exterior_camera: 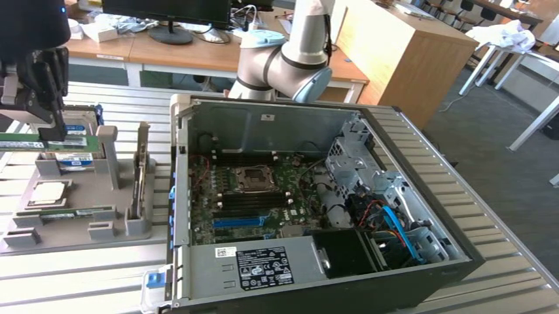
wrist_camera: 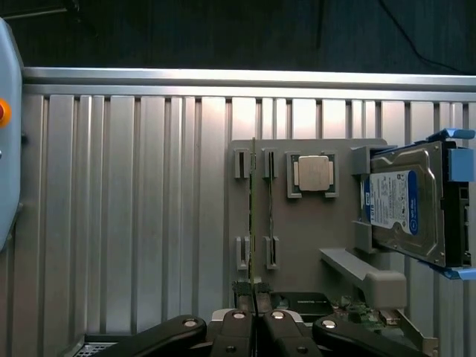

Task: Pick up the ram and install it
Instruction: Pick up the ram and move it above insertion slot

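Arm (exterior_camera: 302, 33): thick round tubes, matt silver-grey metal. Joint housings (exterior_camera: 262, 69) bulbous, same grey, smooth casting. Round pale-blue caps (exterior_camera: 262, 38) close joint ends, one on far joint, one on nearer joint's right side.
Gripper (exterior_camera: 54, 134): black, blocky upper body, narrow straight fingers below.
Wrist view: glossy black finger links (wrist_camera: 171, 331), rounded edges, splayed to either side. Four round silver pivot screws (wrist_camera: 239, 315) in row across links. Inner fingers (wrist_camera: 239, 338) slim, black.

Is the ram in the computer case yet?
No, the hand holds the ram above the gray tray, on the exterior view's left of the open computer case.
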Motion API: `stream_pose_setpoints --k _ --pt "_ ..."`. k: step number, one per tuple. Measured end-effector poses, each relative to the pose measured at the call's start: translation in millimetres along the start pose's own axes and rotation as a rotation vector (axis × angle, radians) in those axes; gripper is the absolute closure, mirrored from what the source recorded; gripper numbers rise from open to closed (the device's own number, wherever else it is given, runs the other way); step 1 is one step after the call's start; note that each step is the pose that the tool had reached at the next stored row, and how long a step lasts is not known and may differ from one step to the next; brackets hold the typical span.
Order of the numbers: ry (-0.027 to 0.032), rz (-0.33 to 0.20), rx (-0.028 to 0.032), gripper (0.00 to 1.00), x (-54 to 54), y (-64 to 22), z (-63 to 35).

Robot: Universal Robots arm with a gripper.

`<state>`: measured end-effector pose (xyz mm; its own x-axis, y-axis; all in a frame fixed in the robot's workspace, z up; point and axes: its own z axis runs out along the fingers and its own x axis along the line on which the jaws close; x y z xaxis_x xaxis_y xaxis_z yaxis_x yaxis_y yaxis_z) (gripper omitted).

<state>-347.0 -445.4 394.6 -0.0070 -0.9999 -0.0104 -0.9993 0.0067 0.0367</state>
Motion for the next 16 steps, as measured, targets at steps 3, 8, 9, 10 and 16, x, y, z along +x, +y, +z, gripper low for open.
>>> stream_pose_setpoints --k 3,8,9,10,16 --pt "0.0001 0.0 -0.0002 0.88 0.0 0.0 -0.1" --pt "-0.0001 0.0 0.0 0.88 0.0 0.1 -2.6" --pt "-0.0001 0.0 0.0 0.88 0.0 0.1 -2.6" --pt "0.0 0.0 0.0 0.88 0.0 0.1 -2.6" --pt "0.0001 0.0 -0.0005 0.88 -0.1 -7.7 -3.0"
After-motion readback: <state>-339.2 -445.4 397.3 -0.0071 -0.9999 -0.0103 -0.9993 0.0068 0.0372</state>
